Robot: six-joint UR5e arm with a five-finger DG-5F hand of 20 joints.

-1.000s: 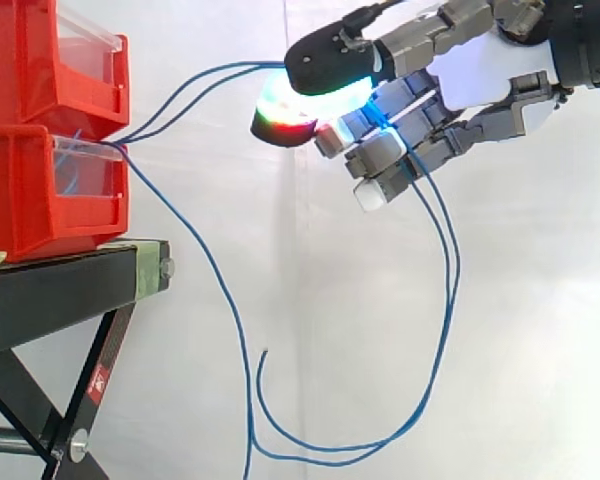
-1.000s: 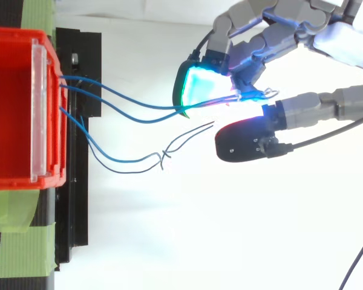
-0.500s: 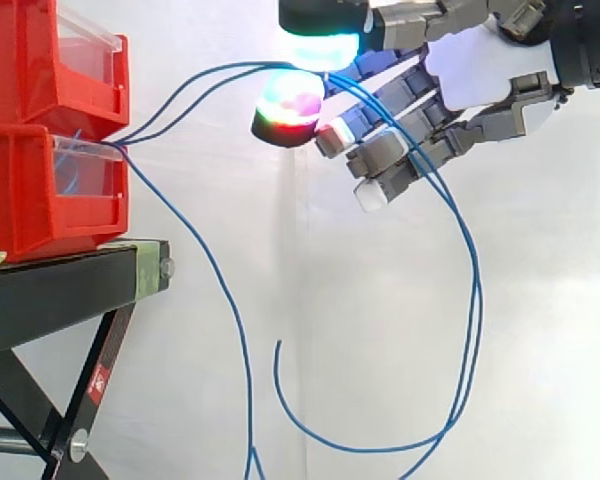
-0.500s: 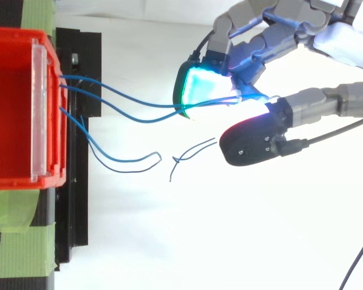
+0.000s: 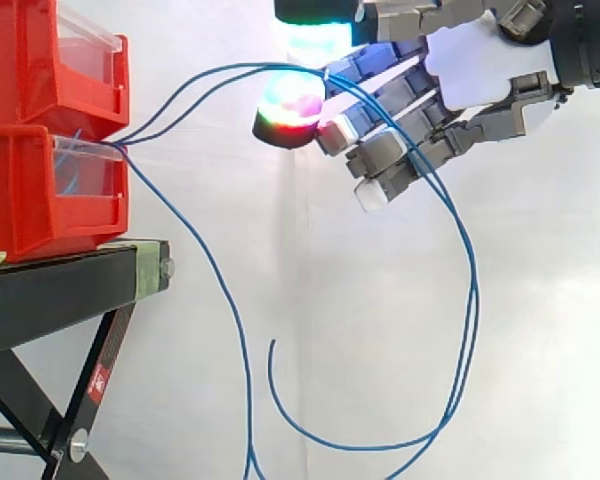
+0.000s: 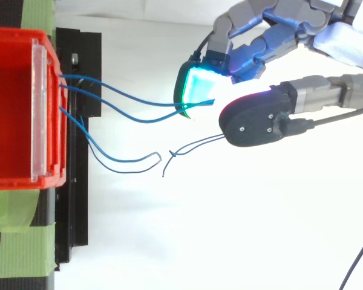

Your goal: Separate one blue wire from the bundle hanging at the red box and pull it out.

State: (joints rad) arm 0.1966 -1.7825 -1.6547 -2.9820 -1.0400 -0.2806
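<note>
Side view: two blue wires [image 5: 210, 72] leave the front of the lower bin [image 5: 40, 190] and rise side by side to the hand [image 5: 480, 80]. They cross the green-red pad [image 5: 290, 108] of one finger, run on over the other fingers, and fall in a long loop [image 5: 474, 300]. The loop ends in a free end [image 5: 271, 350] well below. A third wire [image 5: 238, 340] drops from the same bin front toward the floor, untouched.

Progress, as we judge it: a pair has been drawn off from the bundle, but not a single wire. Both strands reach the hand together, and both are rooted at the bin. The separation is therefore incomplete and the pull-out is not done. What is left is to shed one strand, get a firm hold on the other, and draw it away from the bin until its end comes free.

Hand pose: it comes in high from the right, level with the upper bin, with the fingers reaching toward the bins and only gently bent. The thumb [image 5: 315, 25] stands above the pad with a gap, and the wires pass through that gap. We read the hand as unclamped, with the pair draped over the finger and not pinched.

Top view: the thumb [image 6: 254, 121] sits beside the cyan pad [image 6: 199, 87], not over it. Two more wires [image 6: 118, 161] curl near the stand [image 6: 78, 199].
</note>
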